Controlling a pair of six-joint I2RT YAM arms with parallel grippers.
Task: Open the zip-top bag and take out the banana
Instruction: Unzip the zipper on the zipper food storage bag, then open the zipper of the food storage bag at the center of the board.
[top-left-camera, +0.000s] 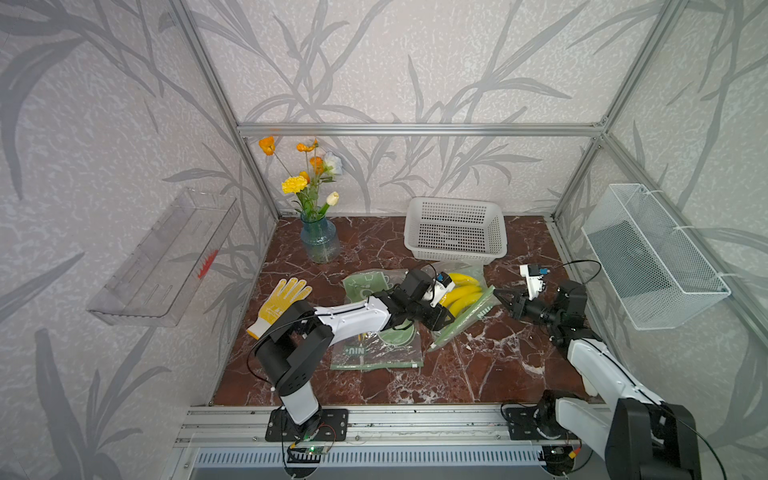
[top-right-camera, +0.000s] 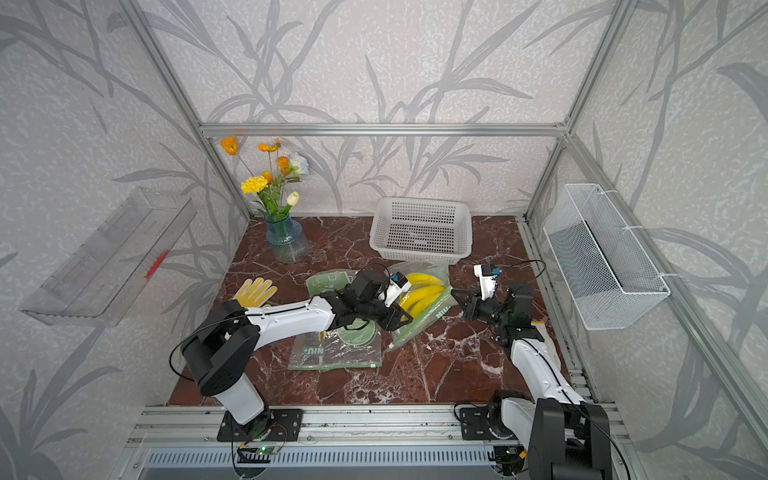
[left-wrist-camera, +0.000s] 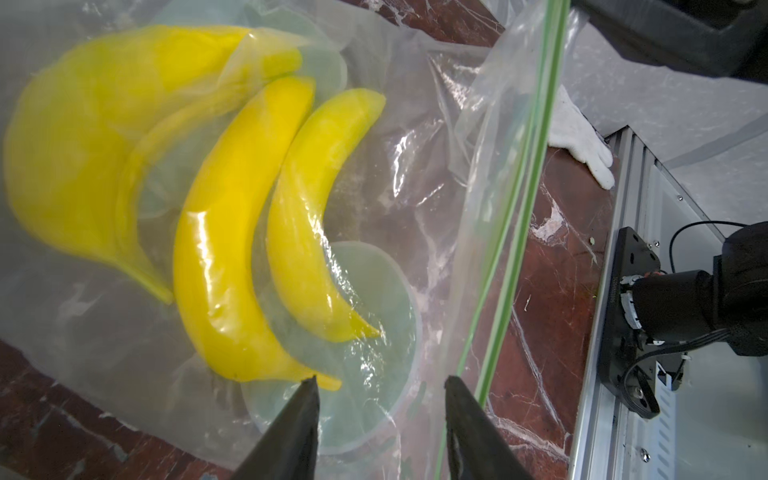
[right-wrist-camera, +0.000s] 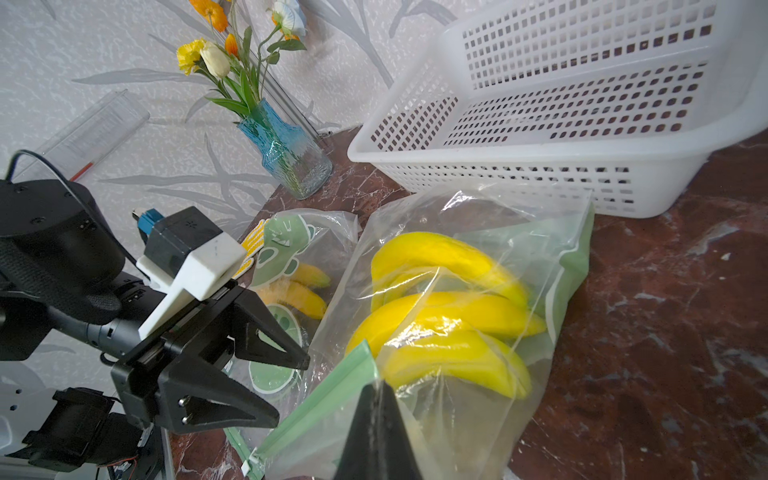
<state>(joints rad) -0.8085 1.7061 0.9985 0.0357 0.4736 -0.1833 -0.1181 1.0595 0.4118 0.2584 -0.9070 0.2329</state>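
Note:
A clear zip-top bag (top-left-camera: 471, 311) (top-right-camera: 434, 311) with a green zip strip (left-wrist-camera: 519, 208) lies mid-table and holds a bunch of yellow bananas (top-left-camera: 459, 291) (top-right-camera: 419, 291) (left-wrist-camera: 232, 232) (right-wrist-camera: 449, 316). My right gripper (top-left-camera: 498, 297) (top-right-camera: 455, 295) (right-wrist-camera: 380, 386) is shut on the bag's film beside the zip. At the bag's zip end my left gripper (top-left-camera: 442, 320) (top-right-camera: 405, 320) (left-wrist-camera: 380, 380) (right-wrist-camera: 291, 388) is open, with one fingertip by a banana's stem end and the other by the zip strip. Nothing sits between its fingers. I cannot tell whether they are inside the bag.
A second bag with bananas (top-left-camera: 368, 286) lies under the left arm. A yellow glove (top-left-camera: 282, 301) is to the left. A white basket (top-left-camera: 455, 230) and a blue vase of flowers (top-left-camera: 320, 239) stand at the back. A white glove (left-wrist-camera: 582, 141) lies by the right rail.

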